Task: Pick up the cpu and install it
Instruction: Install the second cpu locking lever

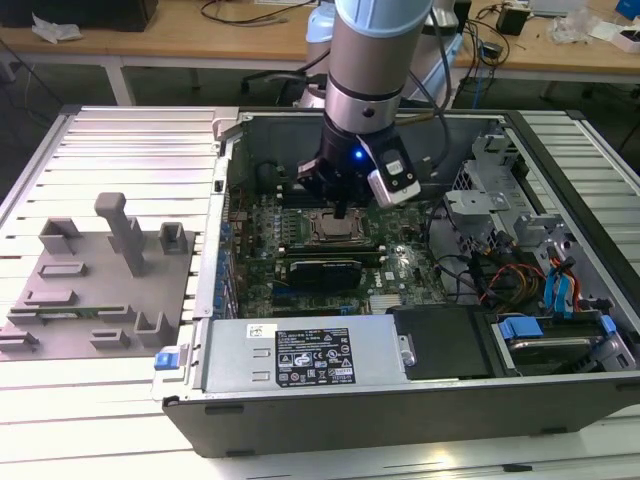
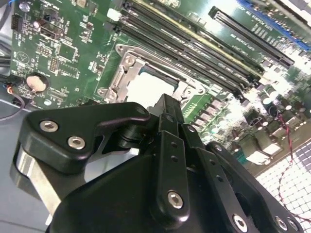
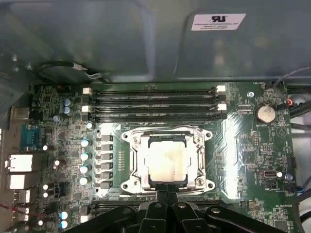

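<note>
Silvery metal top of the cpu sits flat inside the dark socket with its metal frame in the first wrist view, at the middle of the green motherboard; the chip looks seated, with the frame's screw corners standing around it. In the second wrist view the same cpu shows pale and glary within the frame, just beyond the black end effector. End effector fingers lie pressed together with no gap between them, closed on nothing, the tips just beside the socket's near edge and not touching the chip as far as can be seen. Rows of long black memory slots run beside the socket, and a round coin battery lies toward one corner of the board. In the exterior view the arm comes down into an open computer case lying on its side on a slatted metal desk; the end effector hangs right above the socket, where the cpu shows as a small pale square. A blue light glows on the wrist. On the exterior view's left, right beside the case, a grey plastic fixture plate with upright blocks rests on the desk. A power supply with a white label lines the case's near side.
</note>
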